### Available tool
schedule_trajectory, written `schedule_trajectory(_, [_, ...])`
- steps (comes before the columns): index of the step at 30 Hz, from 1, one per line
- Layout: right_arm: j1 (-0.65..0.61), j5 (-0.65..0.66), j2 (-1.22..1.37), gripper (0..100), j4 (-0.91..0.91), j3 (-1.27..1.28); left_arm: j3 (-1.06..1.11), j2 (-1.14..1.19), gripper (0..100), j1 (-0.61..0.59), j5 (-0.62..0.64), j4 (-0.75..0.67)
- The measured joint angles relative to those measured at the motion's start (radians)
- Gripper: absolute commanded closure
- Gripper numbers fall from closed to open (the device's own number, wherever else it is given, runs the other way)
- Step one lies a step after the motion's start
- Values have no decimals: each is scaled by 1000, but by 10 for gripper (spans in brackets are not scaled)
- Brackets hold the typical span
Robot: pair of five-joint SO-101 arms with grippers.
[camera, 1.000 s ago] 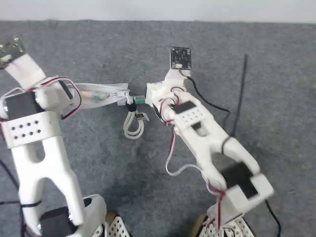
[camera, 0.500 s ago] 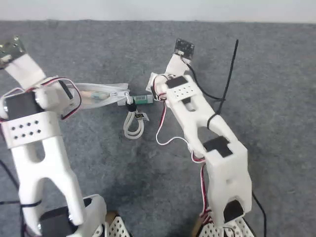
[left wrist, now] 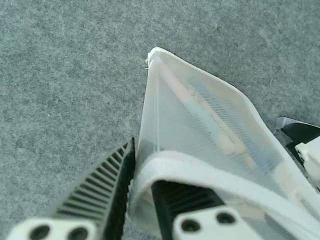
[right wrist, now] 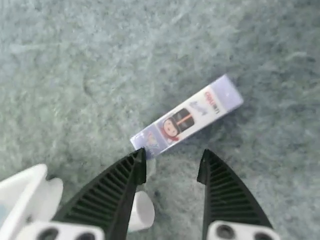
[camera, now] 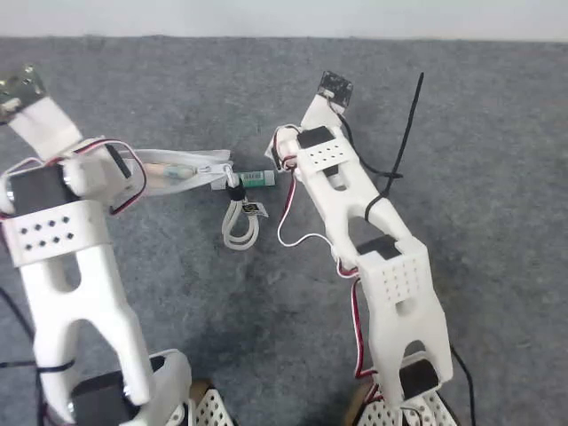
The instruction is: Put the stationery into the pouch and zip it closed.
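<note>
Because the pouch (left wrist: 200, 120) has to stay put, my left pincer (left wrist: 142, 172) pinches its thick woven rim, the thin see-through mesh sagging into a wedge over long things inside. My right pincer (right wrist: 172, 157) hangs spread over a small, flat, glossy bar (right wrist: 187, 117) lying on the nubby grey carpet (right wrist: 75, 50) just beside the pouch's mouth, placed, I judge, to take it by its narrow sides.
</note>
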Motion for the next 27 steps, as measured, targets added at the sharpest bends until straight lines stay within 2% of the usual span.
schedule_trajectory(12, [2, -3, 141, 840, 241, -269, 0, 0, 988, 0, 0, 0])
schedule_trajectory(25, [11, 2, 146, 842, 726, -516, 0, 0, 988, 0, 0, 0])
schedule_trajectory(27, [11, 29, 146, 870, 779, -568, 0, 0, 988, 0, 0, 0])
